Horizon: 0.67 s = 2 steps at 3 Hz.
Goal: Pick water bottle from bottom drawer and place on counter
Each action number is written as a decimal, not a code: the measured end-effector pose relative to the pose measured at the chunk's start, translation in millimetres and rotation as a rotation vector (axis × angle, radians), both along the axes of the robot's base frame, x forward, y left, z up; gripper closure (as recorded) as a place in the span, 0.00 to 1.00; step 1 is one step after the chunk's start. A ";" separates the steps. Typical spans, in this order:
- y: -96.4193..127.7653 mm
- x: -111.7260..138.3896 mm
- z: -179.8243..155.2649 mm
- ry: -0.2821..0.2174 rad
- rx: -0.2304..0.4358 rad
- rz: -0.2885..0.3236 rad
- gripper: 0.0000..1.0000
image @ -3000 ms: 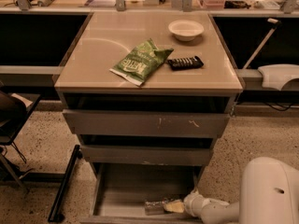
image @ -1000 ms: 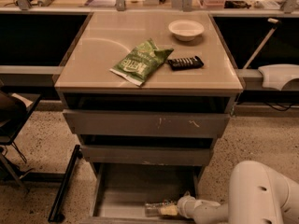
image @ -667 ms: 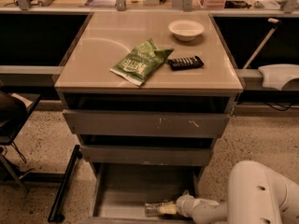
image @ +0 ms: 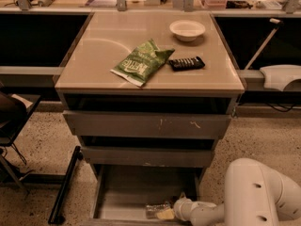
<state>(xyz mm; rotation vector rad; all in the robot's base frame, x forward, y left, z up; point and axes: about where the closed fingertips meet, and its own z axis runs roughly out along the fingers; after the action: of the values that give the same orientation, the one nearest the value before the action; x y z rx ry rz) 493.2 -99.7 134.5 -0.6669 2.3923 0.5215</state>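
- A grey metal drawer cabinet stands on a speckled terrazzo floor (image: 263, 135), seen from above and in front.
- Its top is the smooth, glossy tan-beige counter (image: 94, 60) with rounded edges.
- On the counter lie three things. A crumpled green snack bag (image: 142, 62) sits near the middle, and a black remote-like bar (image: 186, 63) lies just beside its right end. A small white bowl (image: 187, 29) stands further back, on the right.
- Below the counter are two grey-fronted drawers, an upper one (image: 146, 125) and a middle one (image: 146, 156).
- The shallow grey bottom drawer (image: 124, 192) is pulled out toward the viewer, showing its flat grey floor.
- The small clear crinkled plastic water bottle (image: 157, 210) lies on its side near the front edge of the bottom drawer, right of centre.
- A bulky white robot arm (image: 256, 194) reaches in from the lower right corner.
- The arm's gripper (image: 175, 211) is low inside the bottom drawer, right against the bottle's right end.
- Whether the gripper is clasping the bottle or is released cannot be told.
- A slim black bar (image: 63, 185) lies slantwise on the floor, left of the cabinet.
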 end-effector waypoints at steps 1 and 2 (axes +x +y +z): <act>0.9 -0.8 -0.2 0.000 0.000 0.003 0.00; 0.9 -0.8 -0.2 0.000 0.000 0.003 0.18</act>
<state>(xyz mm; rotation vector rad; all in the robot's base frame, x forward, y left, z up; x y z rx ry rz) 492.4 -98.8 134.4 -0.6712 2.3918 0.5224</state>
